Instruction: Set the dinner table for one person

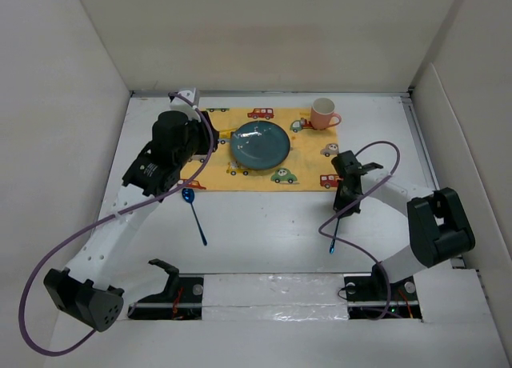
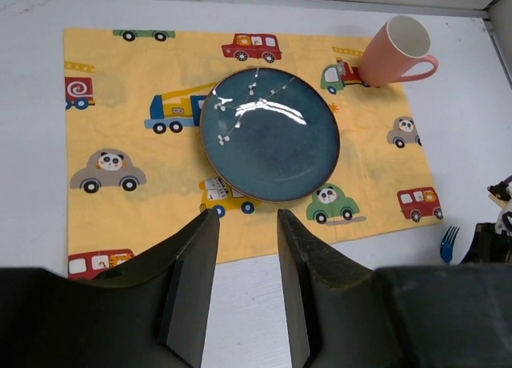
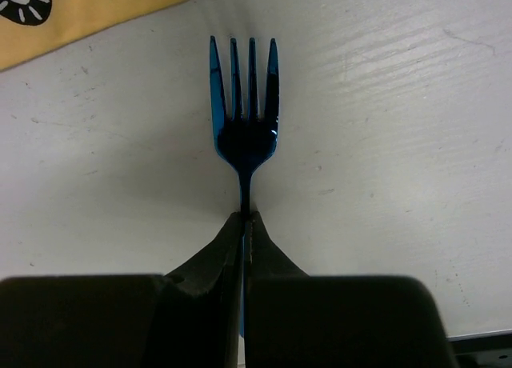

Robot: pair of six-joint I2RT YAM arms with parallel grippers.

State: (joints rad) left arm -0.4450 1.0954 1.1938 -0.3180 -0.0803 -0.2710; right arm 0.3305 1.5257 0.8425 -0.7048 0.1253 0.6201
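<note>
On the dinner table (image 1: 264, 224): a white tabletop fills the floor of the walled workspace; a yellow mat (image 1: 312, 140) printed with cartoon cars lies toward its far side.
Plate (image 1: 260, 143): dark blue and round, it sits flat on the middle of the mat, glossy in the left wrist view.
Mug (image 1: 323, 114): pink and upright on the mat's far right corner, with its handle turned right; it stands apart from the plate.
Spoon (image 1: 194, 216): blue, it lies on the bare table near the mat's near left part. Its bowl points far, close to the mat's edge, and its handle runs toward the near side and slightly right.
Fork (image 3: 245, 140): blue, four tines pointing far toward the mat's near right corner. The handle trails back toward the near edge; whether it rests on the table or is just lifted cannot be told.
Left gripper (image 2: 246, 216): it hovers above the mat's left part, left of the plate. The jaws are parted and hold nothing — mat and bare table show between the fingers.
Right gripper (image 3: 246, 218): it is just off the mat's near right corner, with the jaws pressed together on the fork's thin neck right behind the tines.
</note>
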